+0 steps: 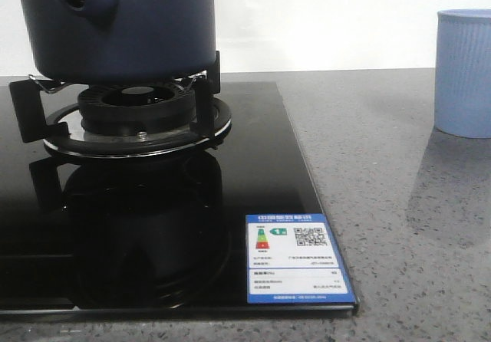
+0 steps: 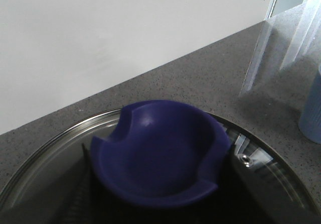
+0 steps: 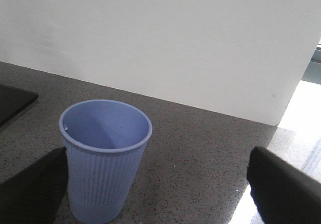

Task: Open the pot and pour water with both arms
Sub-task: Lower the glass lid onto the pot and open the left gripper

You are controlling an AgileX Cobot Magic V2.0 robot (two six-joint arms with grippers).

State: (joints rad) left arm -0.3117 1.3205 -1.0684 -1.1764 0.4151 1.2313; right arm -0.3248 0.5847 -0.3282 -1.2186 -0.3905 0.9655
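The dark navy pot stands on the burner at the far left, its side handle socket facing front; its top is cut off in the front view. In the left wrist view a glass lid with a blue bowl-shaped knob fills the lower part. My left gripper has a dark finger pressed against each side of the knob. The light blue ribbed cup stands upright on the counter and looks empty. My right gripper is open wide short of it, the cup towards one finger's side. Neither gripper shows in the front view.
The black glass hob carries the burner and its pot support and an energy label at its front corner. Grey speckled counter lies between hob and cup. A white wall stands close behind.
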